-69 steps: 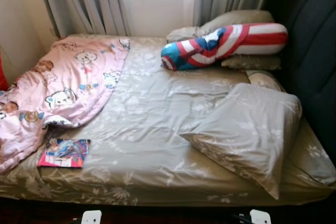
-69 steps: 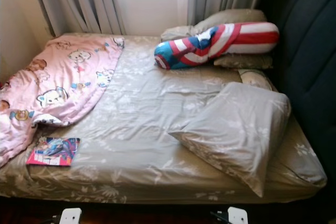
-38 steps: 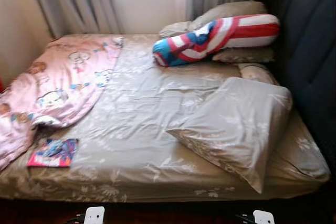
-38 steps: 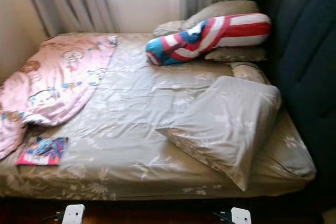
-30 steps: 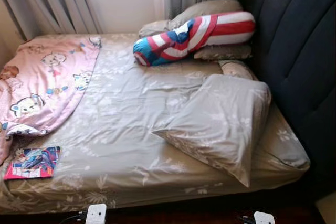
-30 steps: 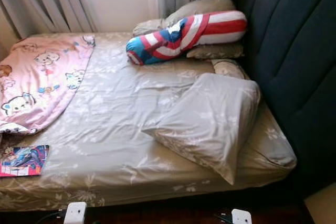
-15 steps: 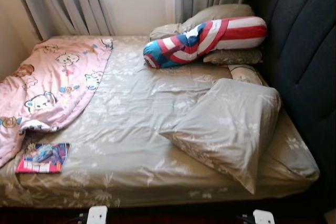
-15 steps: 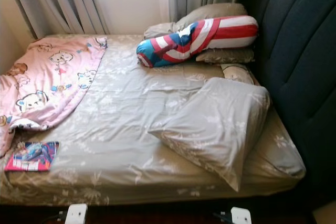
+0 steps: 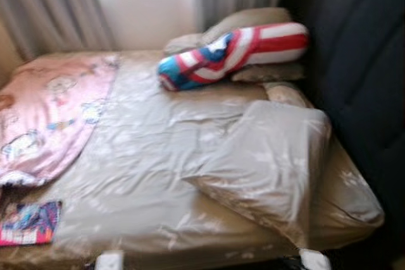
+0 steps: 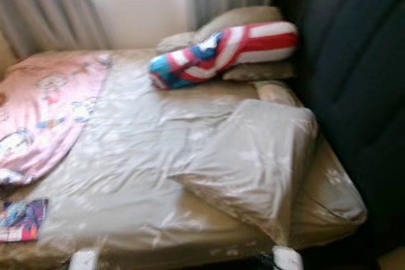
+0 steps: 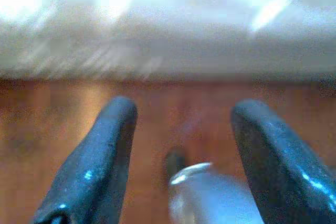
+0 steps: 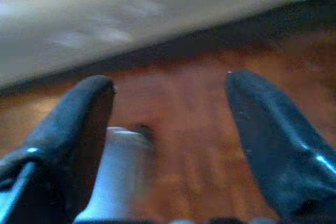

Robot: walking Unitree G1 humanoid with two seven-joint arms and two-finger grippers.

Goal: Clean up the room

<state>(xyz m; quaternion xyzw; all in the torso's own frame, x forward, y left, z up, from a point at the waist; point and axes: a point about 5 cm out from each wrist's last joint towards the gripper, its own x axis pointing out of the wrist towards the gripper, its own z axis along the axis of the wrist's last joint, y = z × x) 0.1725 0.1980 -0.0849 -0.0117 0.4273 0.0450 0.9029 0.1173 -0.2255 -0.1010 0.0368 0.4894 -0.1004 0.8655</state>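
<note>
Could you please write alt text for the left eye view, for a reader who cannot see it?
A slightly blurred bed with a grey-beige floral sheet holds a large matching pillow lying askew near the dark padded headboard. A red, white and blue striped bolster lies near the curtains, a pink cartoon-print blanket is bunched at the left, and a colourful comic book sits at the near-left corner.

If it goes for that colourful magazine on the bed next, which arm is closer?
Probably the left. The magazine lies at the bed's near left corner, on the left arm's side. Both the left gripper and right gripper hang open and empty over the floor.
</note>
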